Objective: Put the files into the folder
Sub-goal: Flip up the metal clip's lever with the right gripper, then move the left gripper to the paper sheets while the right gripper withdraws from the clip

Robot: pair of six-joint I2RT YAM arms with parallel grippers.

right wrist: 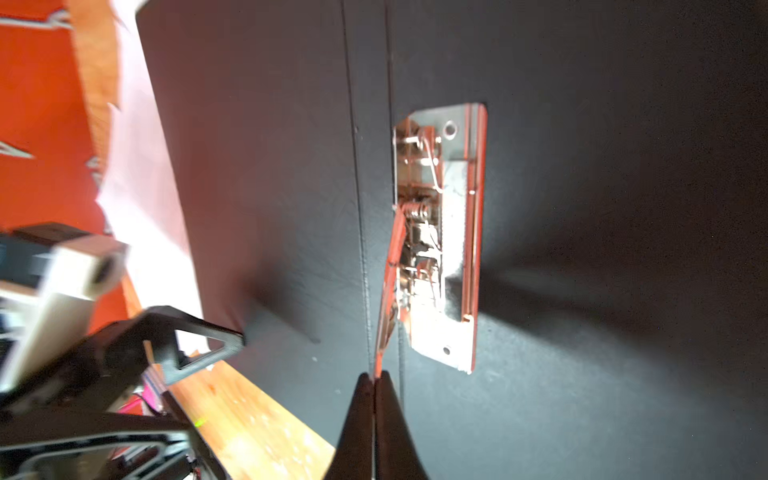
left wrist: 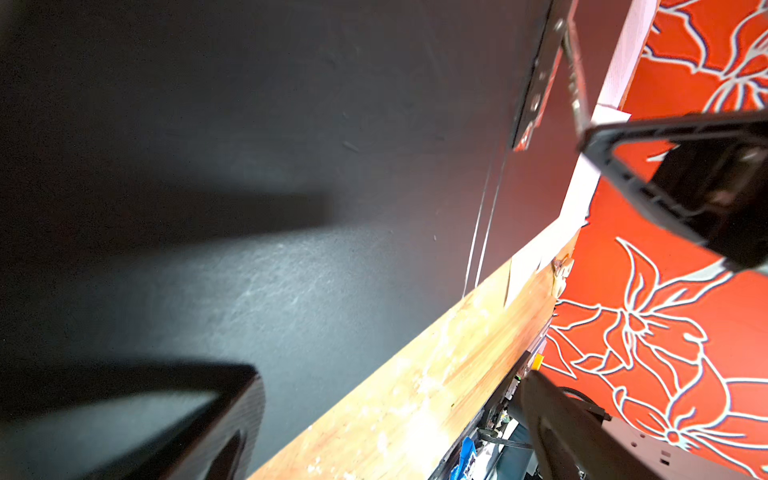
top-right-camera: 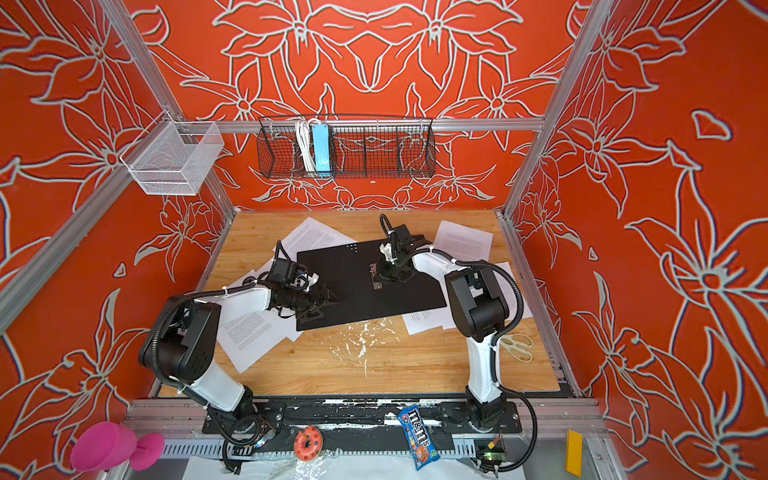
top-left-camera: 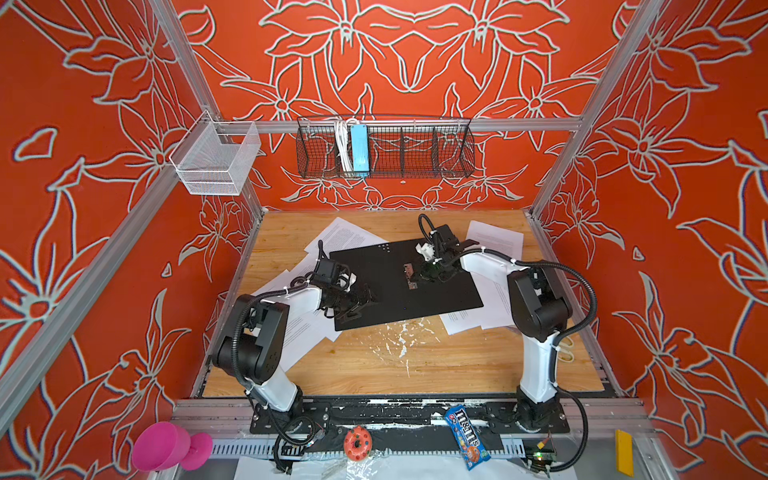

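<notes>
The folder lies open on the wooden table, black inside up, in both top views. Its metal clip sits near the spine, lever raised. My right gripper is shut on the lever's tip. My left gripper stands open, empty, over the folder's near left corner. The files are loose printed sheets around and partly under the folder: back left, under the left arm, back right, near right.
White scissors lie by the right arm's base. On the back rail hang a black wire basket holding a light-blue power strip and a white mesh basket. An M&M's bag, a donut and a pink cup lie in front.
</notes>
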